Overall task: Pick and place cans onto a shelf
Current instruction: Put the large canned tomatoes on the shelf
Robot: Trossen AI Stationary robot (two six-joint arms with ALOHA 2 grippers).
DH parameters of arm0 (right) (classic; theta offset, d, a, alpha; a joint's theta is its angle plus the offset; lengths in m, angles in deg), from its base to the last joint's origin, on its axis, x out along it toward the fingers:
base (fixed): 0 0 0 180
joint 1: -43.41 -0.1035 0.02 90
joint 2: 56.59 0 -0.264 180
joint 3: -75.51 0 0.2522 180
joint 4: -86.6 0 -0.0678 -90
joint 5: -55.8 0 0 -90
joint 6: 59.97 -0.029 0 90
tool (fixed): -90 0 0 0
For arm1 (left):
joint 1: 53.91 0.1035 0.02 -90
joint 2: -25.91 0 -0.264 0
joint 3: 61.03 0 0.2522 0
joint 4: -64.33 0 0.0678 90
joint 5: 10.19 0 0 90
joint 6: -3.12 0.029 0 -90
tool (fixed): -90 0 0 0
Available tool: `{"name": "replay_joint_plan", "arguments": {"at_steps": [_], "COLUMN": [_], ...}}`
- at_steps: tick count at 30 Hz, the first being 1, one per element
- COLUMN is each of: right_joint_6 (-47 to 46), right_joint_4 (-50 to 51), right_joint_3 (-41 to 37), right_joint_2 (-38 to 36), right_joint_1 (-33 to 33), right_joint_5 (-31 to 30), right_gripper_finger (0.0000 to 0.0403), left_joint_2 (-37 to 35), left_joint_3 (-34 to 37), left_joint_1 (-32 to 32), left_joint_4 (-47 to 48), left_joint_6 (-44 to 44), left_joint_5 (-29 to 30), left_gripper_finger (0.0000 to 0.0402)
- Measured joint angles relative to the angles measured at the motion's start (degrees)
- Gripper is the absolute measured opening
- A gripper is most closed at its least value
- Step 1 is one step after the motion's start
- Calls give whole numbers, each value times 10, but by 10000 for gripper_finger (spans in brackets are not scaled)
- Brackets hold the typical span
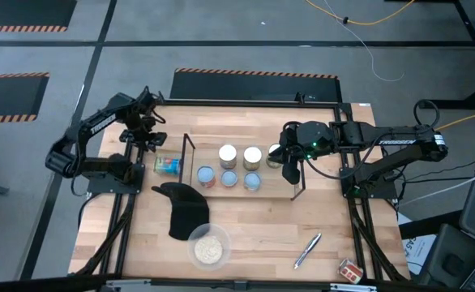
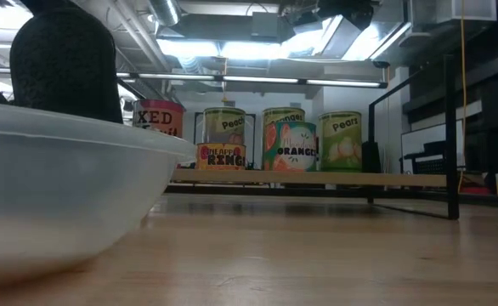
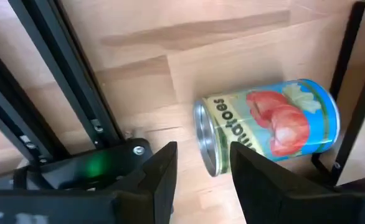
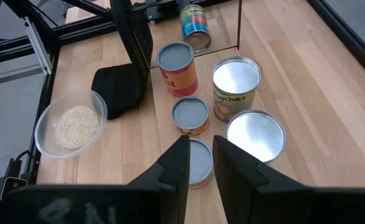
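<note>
The counter (image 1: 246, 235) is made of light wood. The shelf (image 1: 190, 154) stands near the middle of it. In the view from above, six cans stand on the shelf. Three of them have pale tops: one (image 1: 228, 154), one (image 1: 252, 156), and one (image 1: 275, 153) partly under the right arm. Three more have blue tops: one (image 1: 206, 176), one (image 1: 228, 178) and one (image 1: 252, 181).

One more can (image 1: 168, 165) lies on its side on the counter, just beside the shelf at 9 o'clock from it. It has red pictures on a green and blue label. The left gripper (image 3: 202, 171) is right over this lying can. Its fingers are apart and they do not hold the can.

The right gripper (image 4: 201, 163) hangs above the 3 o'clock end of the shelf, over the standing cans. Its fingers have a small gap between them and nothing is in it.

At 7 o'clock from the shelf lies a black cloth thing (image 1: 184, 207). Touching it, toward 6 o'clock, sits a clear bowl (image 1: 208, 246) of pale grains. A silver pen (image 1: 307, 250) lies at about 5 o'clock from the shelf. A small red box (image 1: 350, 270) sits near the counter's corner, farther at 5 o'clock.
</note>
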Motion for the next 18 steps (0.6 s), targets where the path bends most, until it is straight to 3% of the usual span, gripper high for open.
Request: {"name": "replay_joint_plan", "arguments": {"at_steps": [4,9,12,18], "right_joint_6": [0,0,1,0], "right_joint_4": [0,0,0,0], "right_joint_3": [0,0,0,0], "right_joint_2": [0,0,0,0], "right_joint_1": [0,0,0,0], "right_joint_5": [0,0,0,0], "right_gripper_finger": [74,74,74,74], "left_joint_2": [-22,-35,-35,-35], "left_joint_3": [38,83,97,103], "left_joint_1": [-11,-29,-36,-45], "left_joint_4": [-8,-68,-87,-98], "left_joint_6": [-18,-36,-39,-49], "left_joint_5": [2,-36,-68,-77], "left_gripper_finger": [141,141,141,141]}}
